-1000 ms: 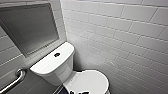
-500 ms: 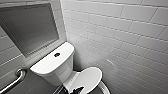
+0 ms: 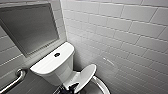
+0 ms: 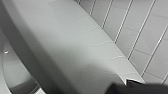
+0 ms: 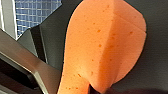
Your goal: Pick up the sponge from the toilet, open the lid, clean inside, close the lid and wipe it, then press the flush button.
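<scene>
- The glossy white ceramic toilet [image 3: 53,67] is backed by tiles; the small dark round flush button [image 3: 57,54] is set in its cistern top.
- The smooth white oval lid [image 3: 86,76] is tilted half open, with the dark left gripper [image 3: 71,88] at its lower edge; whether that gripper is clenched cannot be told.
- The orange-red soft sponge [image 5: 105,47] is clamped by the right gripper [image 5: 98,90].

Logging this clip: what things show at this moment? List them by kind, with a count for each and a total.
toilet: 1
lid: 1
flush button: 1
sponge: 1
grab rail: 1
framed wall panel: 1
Total: 6
</scene>
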Motion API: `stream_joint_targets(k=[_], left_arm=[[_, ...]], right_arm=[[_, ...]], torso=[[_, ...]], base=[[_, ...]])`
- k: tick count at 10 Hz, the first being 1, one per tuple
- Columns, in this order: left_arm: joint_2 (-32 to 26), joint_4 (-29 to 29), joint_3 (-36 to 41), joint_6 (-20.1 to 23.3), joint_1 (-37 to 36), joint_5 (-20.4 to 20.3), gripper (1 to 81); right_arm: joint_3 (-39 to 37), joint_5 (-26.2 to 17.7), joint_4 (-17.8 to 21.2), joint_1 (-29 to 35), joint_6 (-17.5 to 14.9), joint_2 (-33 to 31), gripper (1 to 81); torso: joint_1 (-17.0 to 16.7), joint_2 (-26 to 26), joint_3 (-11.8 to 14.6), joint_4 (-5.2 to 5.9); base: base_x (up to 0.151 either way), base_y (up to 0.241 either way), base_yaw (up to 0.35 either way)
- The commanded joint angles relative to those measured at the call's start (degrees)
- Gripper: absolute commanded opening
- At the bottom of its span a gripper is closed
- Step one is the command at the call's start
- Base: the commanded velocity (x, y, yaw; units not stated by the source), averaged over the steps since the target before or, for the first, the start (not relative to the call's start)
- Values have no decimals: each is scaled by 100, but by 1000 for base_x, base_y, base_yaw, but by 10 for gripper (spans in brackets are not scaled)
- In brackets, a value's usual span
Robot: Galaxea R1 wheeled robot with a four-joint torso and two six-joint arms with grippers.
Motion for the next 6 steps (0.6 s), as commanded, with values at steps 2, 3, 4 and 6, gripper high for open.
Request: stream_joint_targets(k=[2, 3, 4, 6], left_arm=[[-589, -971, 312, 124, -1056, -538, 811], [-704, -1491, 375, 80, -1126, -469, 811], [-766, -1625, 418, 62, -1161, -451, 811], [-845, -1661, 497, -33, -1170, -451, 811]], right_arm=[[69, -345, -149, -49, 0, -43, 10], [69, -345, -149, -41, 0, -34, 10], [69, -345, -149, -40, 0, -17, 10], [52, -345, -149, -58, 0, -8, 10]], torso=[[0, 0, 0, 0], [0, -2, 2, 0], [0, -2, 2, 0], [0, -2, 4, 0]], base=[[0, 0, 0], [0, 0, 0], [0, 0, 0], [0, 0, 0]])
